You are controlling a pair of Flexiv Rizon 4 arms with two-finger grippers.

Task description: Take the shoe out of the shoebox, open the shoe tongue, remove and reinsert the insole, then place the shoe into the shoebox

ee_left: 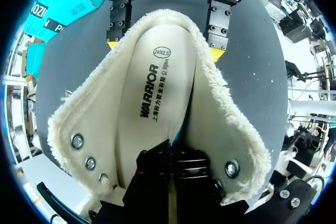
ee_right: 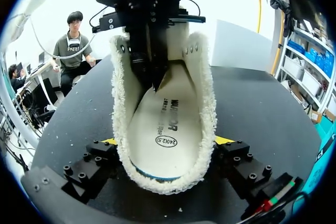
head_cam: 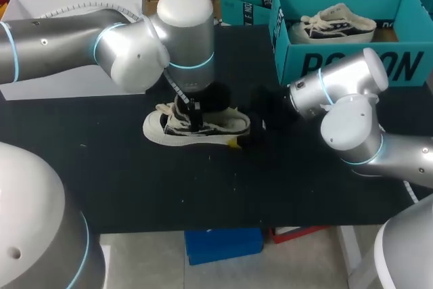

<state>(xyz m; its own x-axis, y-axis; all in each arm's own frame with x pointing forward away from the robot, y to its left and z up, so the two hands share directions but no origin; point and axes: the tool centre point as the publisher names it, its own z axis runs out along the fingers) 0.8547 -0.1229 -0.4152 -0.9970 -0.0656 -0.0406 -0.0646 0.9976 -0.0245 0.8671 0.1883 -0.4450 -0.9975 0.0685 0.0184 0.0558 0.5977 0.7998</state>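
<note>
Shoe (head_cam: pixel 230 125) — cream, fleecy collar spread wide, metal eyelets; right gripper (ee_right: pixel 165 140) clamps its heel, left gripper (ee_left: pixel 173 169) pinches the cream printed insole (ee_left: pixel 152 93).

Two shoes: one shoe (head_cam: pixel 196 126) near the centre of the table (head_cam: pixel 135 187), a second shoe (head_cam: pixel 338 24) at 2 o'clock inside the shoebox (head_cam: pixel 352 65); two teal boxes, that shoebox and a smaller teal box (head_cam: pixel 247 1) at 12 o'clock; one white box (head_cam: pixel 74 32) at 10 o'clock; one insole (ee_left: pixel 152 93); two arms, left arm (head_cam: pixel 67 49) and right arm (head_cam: pixel 352 120); two grippers, left gripper (ee_left: pixel 173 156) and right gripper (ee_right: pixel 165 142).
</note>
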